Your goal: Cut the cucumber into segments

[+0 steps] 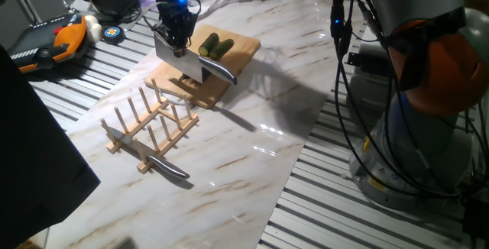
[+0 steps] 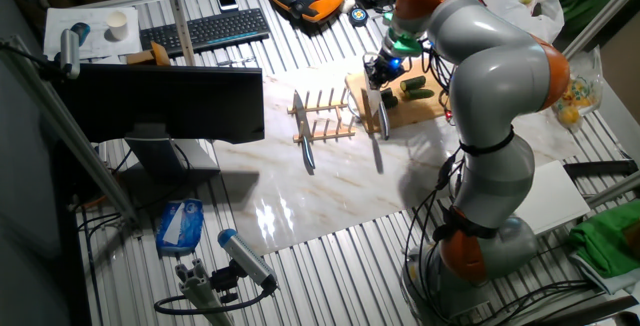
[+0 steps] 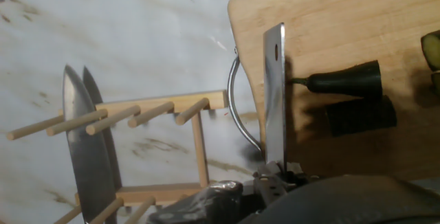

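Two dark green cucumber [image 1: 215,46] pieces with pale cut ends lie side by side on the far part of the wooden board [image 1: 241,50]. Two more dark green pieces lie nearer the blade. In the hand view these two show right of the blade, and a pale edge of the others [image 3: 432,49] shows at the right border. My gripper [image 1: 178,44] is shut on a cleaver-like knife [image 1: 182,62]. Its blade hangs over the board's near-left part, a short way left of the cucumber and apart from it. Seen edge-on, the blade [image 3: 273,93] stands across the board [image 3: 344,18], with its silver handle [image 3: 344,81] pointing past the cucumber.
A wooden peg rack [image 1: 149,123] stands on the marble tabletop in front of the board, with a second knife [image 1: 145,153] lying through it. A metal loop [image 3: 237,107] sticks out of the board's edge. An orange and black pendant [image 1: 53,39] lies far left, and the robot base [image 1: 428,88] with its cables is on the right.
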